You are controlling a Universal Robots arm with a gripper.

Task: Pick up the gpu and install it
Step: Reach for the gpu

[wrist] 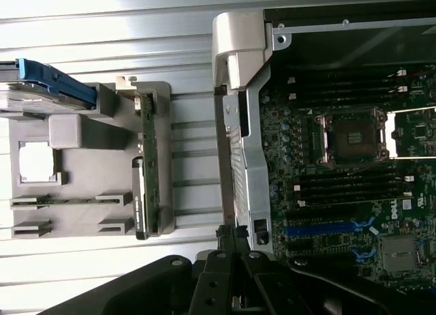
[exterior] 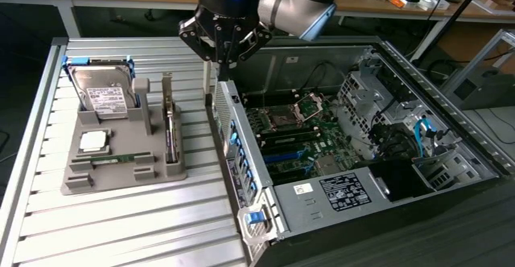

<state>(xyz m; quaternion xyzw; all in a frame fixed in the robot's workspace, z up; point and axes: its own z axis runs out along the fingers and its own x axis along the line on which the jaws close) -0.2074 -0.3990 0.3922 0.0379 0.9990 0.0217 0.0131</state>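
Observation:
The gpu point(exterior: 170, 129) stands on its long edge in a slot at the exterior view's right side of the grey holder tray point(exterior: 120, 182). In the wrist view the gpu point(wrist: 146, 166) appears as a thin green-edged card with a metal bracket at one end. My gripper point(exterior: 228, 62) hangs shut and holds nothing, above the near side wall of the open computer case point(exterior: 241, 140), between the tray and the motherboard point(exterior: 293, 131). The gripper point(wrist: 230, 241) tips meet over the case wall. It is up and to the exterior view's right of the gpu, not touching it.
A hard drive point(exterior: 105, 95) in a blue frame, a processor chip point(exterior: 94, 139) and a green memory stick point(exterior: 113, 157) share the tray. Blue card slots point(wrist: 320, 229) lie on the motherboard. A power supply point(exterior: 346, 191) sits at the case's near end. The slatted table point(exterior: 120, 231) surrounds the tray.

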